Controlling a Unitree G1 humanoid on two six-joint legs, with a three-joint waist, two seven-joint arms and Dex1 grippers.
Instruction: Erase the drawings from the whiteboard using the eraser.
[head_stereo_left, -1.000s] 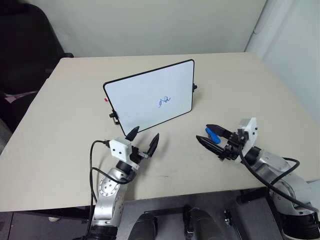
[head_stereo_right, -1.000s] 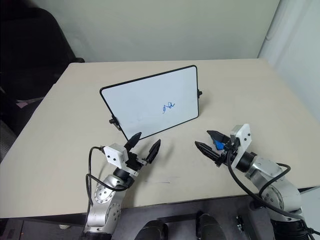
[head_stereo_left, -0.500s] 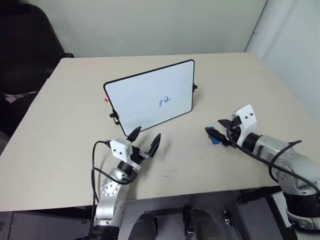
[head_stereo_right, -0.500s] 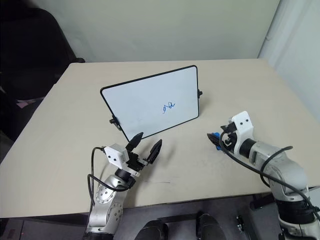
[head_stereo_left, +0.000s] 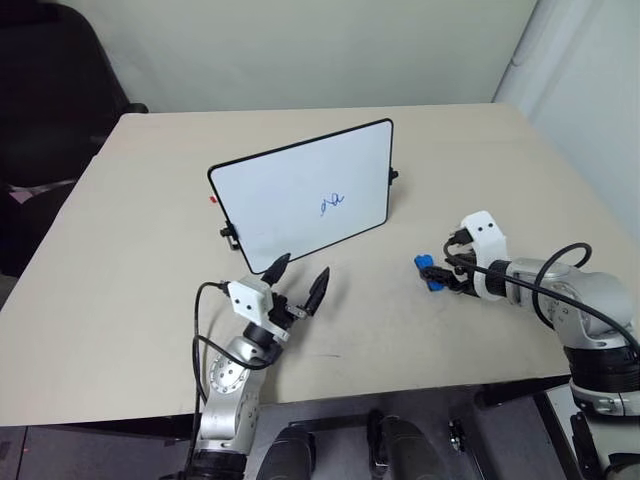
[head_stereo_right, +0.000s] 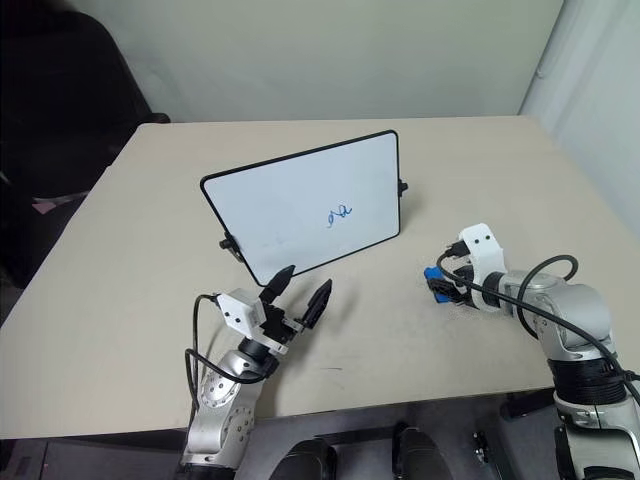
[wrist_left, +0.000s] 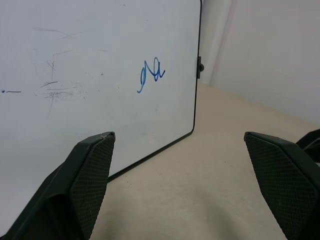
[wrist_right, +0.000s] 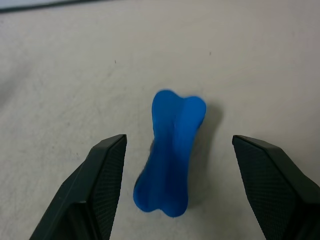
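The eraser (wrist_right: 171, 155) lies on the bench (head_stereo_left: 130, 250), right of the whiteboard (head_stereo_left: 300, 195); I see my right gripper (wrist_right: 176, 187) fingers released astride it, left gripper (head_stereo_left: 300, 282) fingers released before the board.

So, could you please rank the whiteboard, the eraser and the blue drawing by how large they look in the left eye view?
1. The whiteboard, by far the largest.
2. and 3. The drawings and the eraser look about alike, both tiny; the eraser is partly hidden by the open right gripper, so I won't rank them.
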